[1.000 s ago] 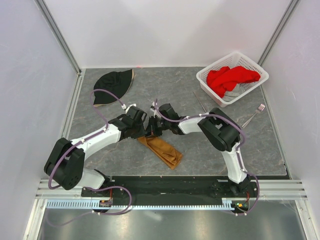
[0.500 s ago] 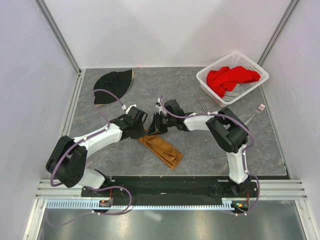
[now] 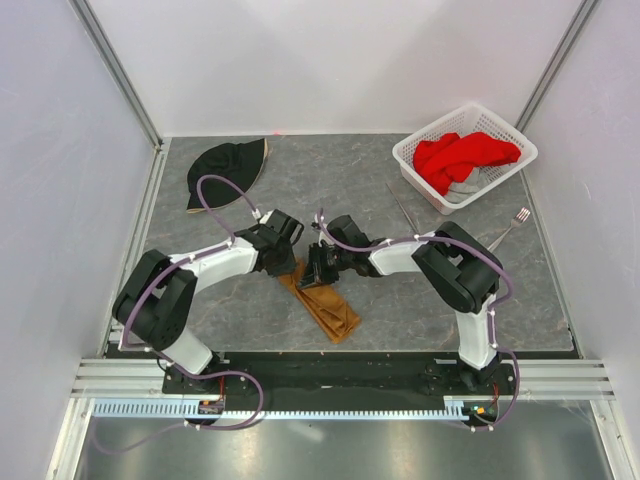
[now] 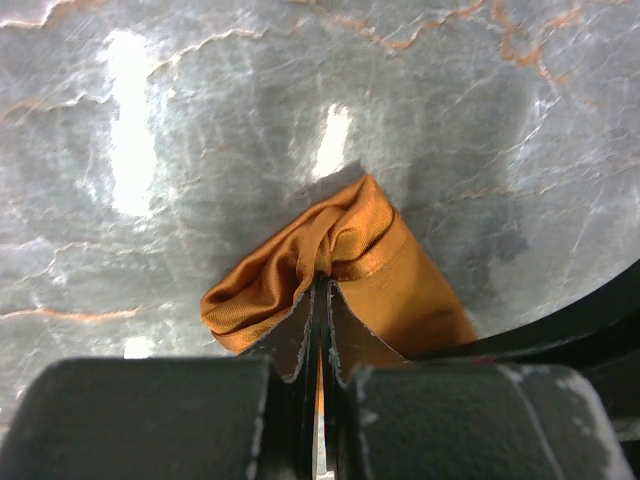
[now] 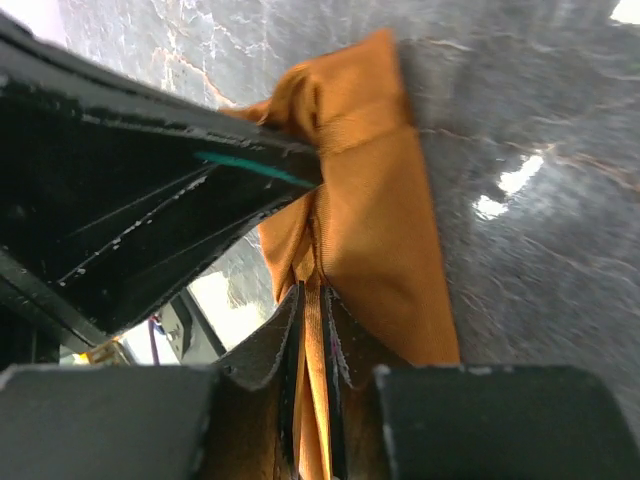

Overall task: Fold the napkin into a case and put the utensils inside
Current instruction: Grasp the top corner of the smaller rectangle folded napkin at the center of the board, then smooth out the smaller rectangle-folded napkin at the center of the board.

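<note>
- The napkin [image 3: 325,303] is folded into a narrow orange-brown strip near the middle of the desk [image 3: 350,170]. It runs slantwise toward the near edge, and its far end is bunched where both grippers meet.
- The left gripper [image 4: 320,295] is closed tight on a puckered fold at that far end — the cloth gathers into creases right at its tips.
- The right gripper [image 5: 313,295] is closed to a thin slit with napkin cloth pinched in it. It sits just beside the left one, and the 2 almost touch.
- Slipping: the cloth looks thin and shiny, so a pull by either arm could draw it out of the pinch and let the fold fall open.
- Dragging: with 2 grips so close on 1 end, arms moving apart could haul the whole strip across the desk or twist it, rather than spread a pocket mouth.
- Collision: there is little room between the fingers, so a small sideways move could knock them together.
- Wrong layers: a pinch through every layer would hold the case shut rather than open — I cannot tell how many layers each gripper holds.
- The fork [image 3: 510,228] near the right edge and the knife-like piece [image 3: 402,208] beside the basket [image 3: 412,170] lie well apart from the napkin. Releasing the cloth to fetch them could let the pocket collapse.
</note>
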Controlling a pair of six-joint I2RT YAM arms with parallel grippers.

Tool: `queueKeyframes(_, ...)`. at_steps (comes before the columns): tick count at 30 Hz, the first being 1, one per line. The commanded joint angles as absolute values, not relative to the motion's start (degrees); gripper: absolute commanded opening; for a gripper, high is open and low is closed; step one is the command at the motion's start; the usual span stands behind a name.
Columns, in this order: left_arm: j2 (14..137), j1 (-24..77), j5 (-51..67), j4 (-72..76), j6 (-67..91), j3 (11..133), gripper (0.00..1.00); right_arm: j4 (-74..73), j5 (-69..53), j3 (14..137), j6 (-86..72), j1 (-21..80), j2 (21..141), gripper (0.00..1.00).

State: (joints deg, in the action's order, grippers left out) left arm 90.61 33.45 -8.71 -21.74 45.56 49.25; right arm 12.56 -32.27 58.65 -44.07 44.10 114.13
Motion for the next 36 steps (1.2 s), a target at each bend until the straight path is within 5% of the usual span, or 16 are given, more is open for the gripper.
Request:
queueKeyframes(1, 92.37, 33.22, -11.86, -19.42, 45.97, 51.94, 0.02, 9.25, -28.49, 57.57, -40.35, 44.56, 111.82, 0.17)
queueKeyframes(4, 90.45, 33.22, -11.43, -19.34, 45.18, 51.51, 0.08, 3.11, -26.64, 58.18, -36.84, 44.56, 106.63, 0.22)
queueKeyframes(8, 83.35, 33.31, -8.01, -20.82, 44.03, 50.28, 0.38, -6.31, -23.92, 59.24, -31.91, 44.56, 100.38, 0.31)
queueKeyframes(11, 78.68, 33.31, -7.04, -22.85, 44.73, 48.96, 0.50, -11.94, -21.89, 59.06, -28.40, 44.91, 96.51, 0.38)
queueKeyframes(14, 73.75, 33.31, -6.16, -26.18, 45.88, 47.11, 0.54, -15.64, -20.31, 59.15, -26.28, 46.31, 94.31, 0.45)
queueKeyframes(16, 71.99, 33.22, -4.67, -28.38, 46.58, 45.88, 0.55, -17.57, -18.99, 59.50, -25.41, 48.15, 94.04, 0.48)
queueKeyframes(20, 69.26, 33.31, 3.57, -27.43, 49.74, 41.15, 0.33, -20.74, -13.72, 60.73, -22.25, 51.85, 94.66, 0.53)
queueKeyframes(23, 66.45, 33.31, 6.58, -23.74, 52.38, 35.96, 0.28, -23.46, -9.07, 62.66, -20.40, 54.57, 96.15, 0.53)
queueKeyframes(36, 69.25, 34.72, 14.41, -11.51, 59.94, 28.30, 0.36, -28.65, -0.35, 66.71, -18.11, 60.99, 101.16, 0.52)
